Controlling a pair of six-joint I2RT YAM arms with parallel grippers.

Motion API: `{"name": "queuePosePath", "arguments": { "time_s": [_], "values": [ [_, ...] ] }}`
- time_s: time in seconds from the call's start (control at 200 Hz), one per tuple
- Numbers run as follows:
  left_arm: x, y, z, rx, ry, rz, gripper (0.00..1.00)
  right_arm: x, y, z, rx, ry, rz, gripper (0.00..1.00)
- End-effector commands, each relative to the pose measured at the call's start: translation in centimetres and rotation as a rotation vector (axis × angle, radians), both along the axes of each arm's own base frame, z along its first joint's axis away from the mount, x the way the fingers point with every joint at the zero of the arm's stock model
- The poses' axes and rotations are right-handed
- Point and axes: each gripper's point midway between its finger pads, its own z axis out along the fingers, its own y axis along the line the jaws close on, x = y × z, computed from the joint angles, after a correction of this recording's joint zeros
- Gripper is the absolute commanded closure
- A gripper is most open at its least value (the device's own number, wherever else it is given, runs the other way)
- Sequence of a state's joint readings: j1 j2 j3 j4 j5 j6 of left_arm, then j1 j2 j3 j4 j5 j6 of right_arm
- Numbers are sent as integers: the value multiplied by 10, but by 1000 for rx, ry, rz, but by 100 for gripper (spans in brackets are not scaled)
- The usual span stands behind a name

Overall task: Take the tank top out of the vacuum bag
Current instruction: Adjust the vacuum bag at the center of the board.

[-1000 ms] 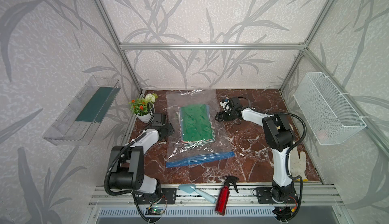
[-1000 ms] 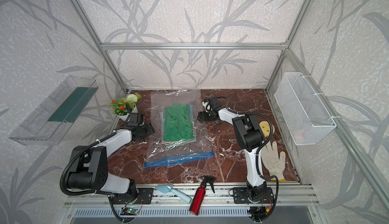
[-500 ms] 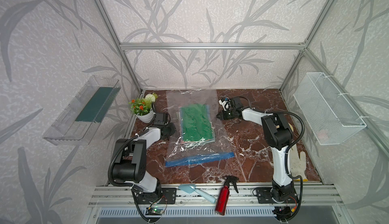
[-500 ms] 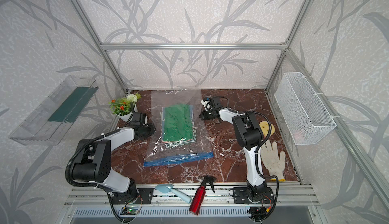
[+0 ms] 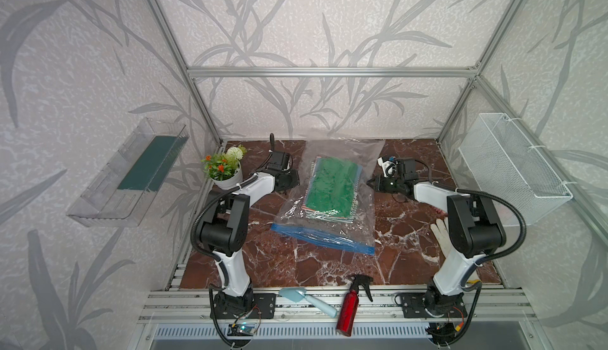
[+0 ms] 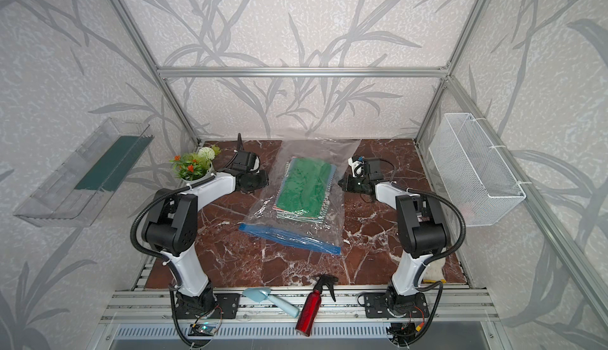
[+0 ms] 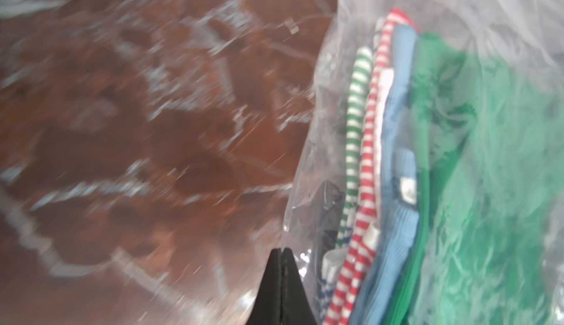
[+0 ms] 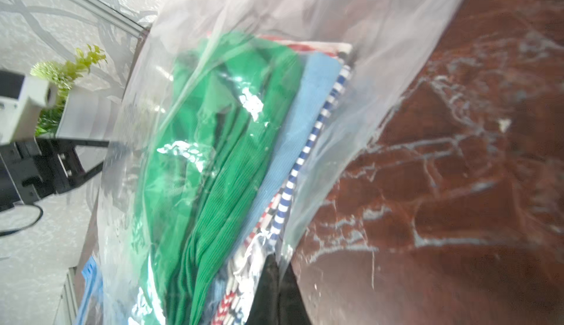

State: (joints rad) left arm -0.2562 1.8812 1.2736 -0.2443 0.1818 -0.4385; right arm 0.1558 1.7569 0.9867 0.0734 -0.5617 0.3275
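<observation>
The marble table (image 5: 322, 266) carries the vacuum bag (image 5: 358, 230) at its middle, blue zip strip (image 5: 322, 238) toward the near edge. Inside lies a stack of folded clothes (image 5: 329, 213), with a green top (image 5: 332, 184) uppermost. The left gripper (image 7: 280, 251) and the right gripper (image 8: 274, 262) sit at opposite side edges of the bag, each with its jaws pressed together on the clear plastic.

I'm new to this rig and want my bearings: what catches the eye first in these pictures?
A clear vacuum bag lies mid-table on the red marble, a green garment topping the striped clothes inside. The left gripper and right gripper are shut at its opposite side edges, apparently pinching the plastic. A red spray bottle lies on the front rail.
</observation>
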Motion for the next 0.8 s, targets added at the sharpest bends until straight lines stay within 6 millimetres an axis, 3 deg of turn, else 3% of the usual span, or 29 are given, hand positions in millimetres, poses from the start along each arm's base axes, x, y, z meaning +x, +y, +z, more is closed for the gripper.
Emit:
{"name": "queuePosePath", "arguments": {
  "time_s": [0.0,0.285,0.435,0.525,0.675,0.745,0.795],
  "values": [
    [20,-25,3,-1,-5,-78,100,-20,-11,13,-70,-60,-17,100],
    [75,-92,3,15,-55,-215,100,-79,-47,22,-207,-99,-110,100],
    [94,-128,11,-20,-96,-298,100,-98,-69,26,-279,-104,-193,100],
    [107,-145,20,-34,-135,-336,100,-107,-72,26,-292,-98,-194,100],
    [123,-150,37,-9,-159,-339,100,-115,-66,23,-266,-77,-157,96],
    [118,-145,49,9,-159,-335,100,-117,-63,20,-259,-65,-145,95],
    [107,-140,61,10,-151,-331,94,-116,-62,17,-255,-58,-142,95]
  ]
}}
